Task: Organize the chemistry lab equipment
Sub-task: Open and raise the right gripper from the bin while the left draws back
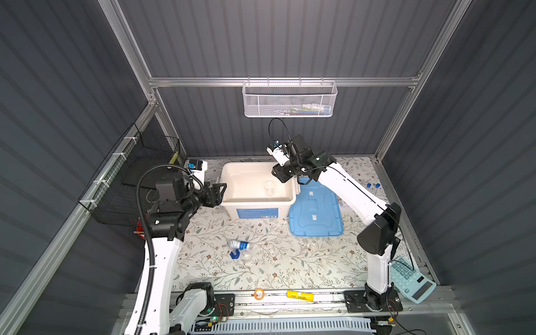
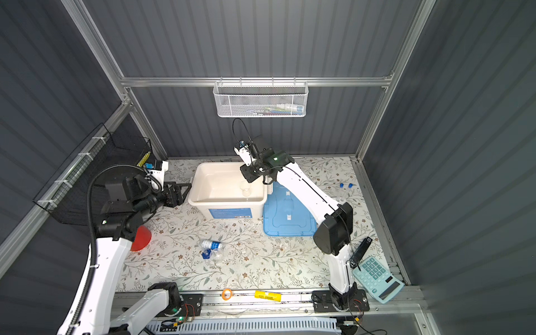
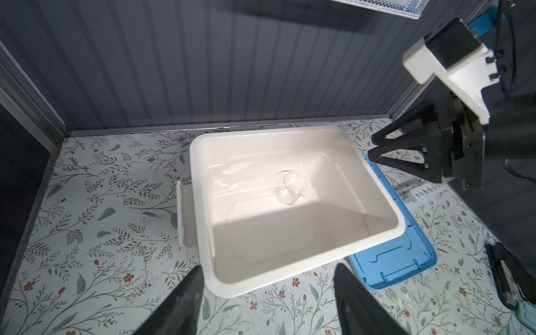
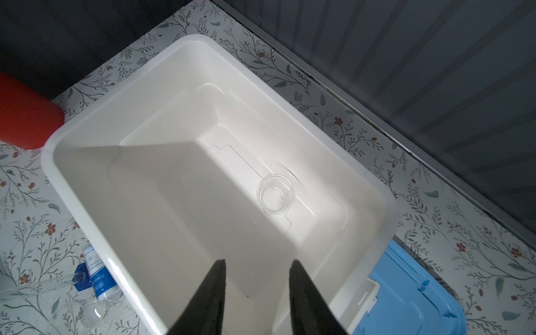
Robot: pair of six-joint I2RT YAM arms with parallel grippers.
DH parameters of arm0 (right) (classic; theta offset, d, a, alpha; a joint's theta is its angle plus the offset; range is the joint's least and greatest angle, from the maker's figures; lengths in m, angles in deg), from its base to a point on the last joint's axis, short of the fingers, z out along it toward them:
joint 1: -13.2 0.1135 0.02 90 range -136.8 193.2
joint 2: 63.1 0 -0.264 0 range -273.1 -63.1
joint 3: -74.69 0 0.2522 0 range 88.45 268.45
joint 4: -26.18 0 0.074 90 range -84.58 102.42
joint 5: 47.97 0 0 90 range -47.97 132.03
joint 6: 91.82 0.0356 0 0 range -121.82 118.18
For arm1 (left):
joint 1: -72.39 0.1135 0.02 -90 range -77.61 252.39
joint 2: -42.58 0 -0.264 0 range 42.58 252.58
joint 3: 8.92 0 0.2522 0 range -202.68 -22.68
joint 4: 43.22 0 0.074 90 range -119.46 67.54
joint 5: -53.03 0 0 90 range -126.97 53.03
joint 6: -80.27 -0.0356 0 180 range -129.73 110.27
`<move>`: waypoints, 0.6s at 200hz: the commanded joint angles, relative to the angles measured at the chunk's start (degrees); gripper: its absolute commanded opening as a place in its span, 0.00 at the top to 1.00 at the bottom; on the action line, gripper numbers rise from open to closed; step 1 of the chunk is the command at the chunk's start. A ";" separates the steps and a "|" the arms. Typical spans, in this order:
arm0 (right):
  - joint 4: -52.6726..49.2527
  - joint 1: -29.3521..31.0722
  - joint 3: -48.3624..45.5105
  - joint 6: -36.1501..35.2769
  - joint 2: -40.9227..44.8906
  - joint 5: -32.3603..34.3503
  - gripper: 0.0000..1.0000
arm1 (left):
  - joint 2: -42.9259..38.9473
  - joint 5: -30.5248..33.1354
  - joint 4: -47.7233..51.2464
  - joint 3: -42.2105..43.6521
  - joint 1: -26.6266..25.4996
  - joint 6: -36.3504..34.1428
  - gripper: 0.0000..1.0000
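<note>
- In both top views the white bin (image 1: 255, 201) stands open at the back of the tabletop (image 1: 290, 261). Its blue lid (image 1: 316, 214) lies flat just beside it, presumably set aside so the opening is free for loading.
- One small clear beaker (image 1: 269, 188) stands on the bin's floor, towards the lid side. It is the only piece of equipment I can see stowed.
- The right arm (image 1: 348, 188) reaches over the bin's lid-side rim, and the left arm (image 1: 162, 261) waits at the opposite wall with its jaws pointing at the bin.
- Near the middle of the tabletop the white blue-labelled bottle (image 1: 240, 245) lies on its side, touching or nearly touching the cylinder on a blue hexagonal base (image 1: 235, 254). Two blue-capped tubes (image 1: 373, 185) sit near the right edge, well apart from the bin. All of these look yet to be sorted.
- In the left wrist view the left arm's jaws are spread wide with nothing between them, framing the bin's near wall (image 3: 261, 281). The beaker (image 3: 291, 188) is deep inside, out of their reach.
- In the right wrist view the right arm's jaws are parted and empty, hanging above the bin's interior. The beaker (image 4: 274, 195) is upright below and apart from them, which suggests a drop-off point. The bottle (image 4: 98, 278) shows outside the bin.
</note>
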 commanded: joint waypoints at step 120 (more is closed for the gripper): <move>7.50 -0.07 -15.49 3.34 14.37 3.87 0.54 | -29.66 -5.65 -0.51 20.76 -0.38 8.05 0.28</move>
